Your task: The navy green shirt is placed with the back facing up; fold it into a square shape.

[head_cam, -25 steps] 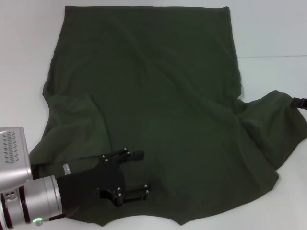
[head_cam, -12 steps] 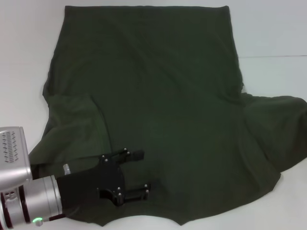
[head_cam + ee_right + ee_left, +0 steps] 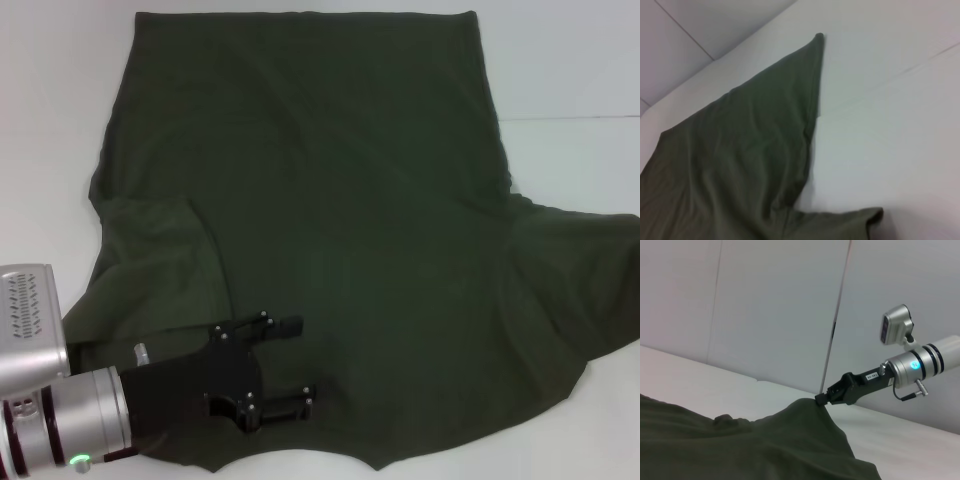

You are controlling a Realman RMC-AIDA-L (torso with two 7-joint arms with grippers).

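Task barely begun, by the look of it. The large dark olive-green short-sleeved shirt of soft matte fabric (image 3: pixel 320 230) lies spread nearly flat over the white table surface (image 3: pixel 570 70), covering most of the head view from 12 o'clock down to 6. Hem edge straight along 12 o'clock; collar notch at 6. No clean fold across the body is visible. The sleeve at 9 o'clock looks turned in over the body (loosely, with a rumpled edge); the sleeve at 3 o'clock is stretched outward toward the frame edge. Folding both sides inward and doubling the length all appear left to do.

Left gripper (image 3: pixel 292 365), black, two-fingered, on a silver arm entering from 8 o'clock: it hovers well above the cloth near the collar end, fingers well apart, nothing between them. No contact with the fabric.

Right gripper (image 3: pixel 820 399), seen from the left wrist camera: black fingertips pinched together on a raised peak of the shirt's sleeve, lifting it into a small tent above the table. In the head view this gripper lies beyond the 3 o'clock edge.

Right wrist camera: a pointed flap of the shirt on white table.
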